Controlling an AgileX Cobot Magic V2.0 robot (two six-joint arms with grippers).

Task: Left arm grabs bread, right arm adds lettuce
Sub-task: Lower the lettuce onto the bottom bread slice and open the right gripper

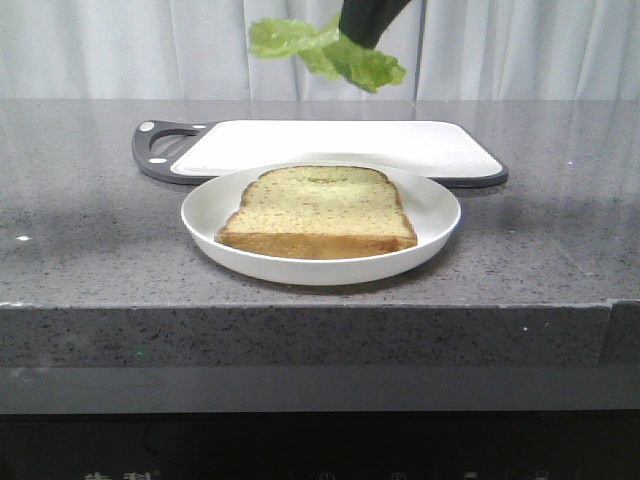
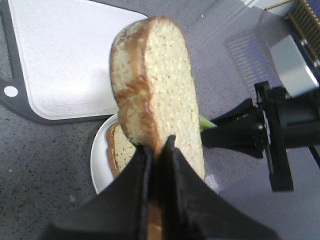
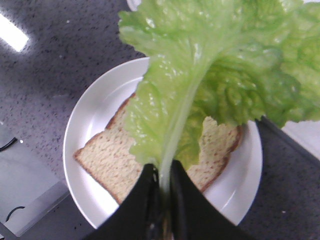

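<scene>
Left end effector (image 2: 159, 150), black with two long pointed fingers, is clenched on the bread (image 2: 155, 95), a thick tan slice with a brown crust, held on edge and clear of the bench. Below and beyond it lies a white plate (image 2: 100, 155) carrying a second slice (image 2: 119, 150), and past that a white cutting board (image 2: 65, 55) with a dark rim. Right end effector (image 3: 162, 200) is grasping the lettuce (image 3: 220, 75), a ruffled light green leaf, by its pale stem between its closed fingers. The leaf hangs in the air directly above the second slice on the plate, not touching it. Grey speckled bench (image 1: 90, 260) lies beneath everything, with pale curtains (image 1: 120, 45) behind.
</scene>
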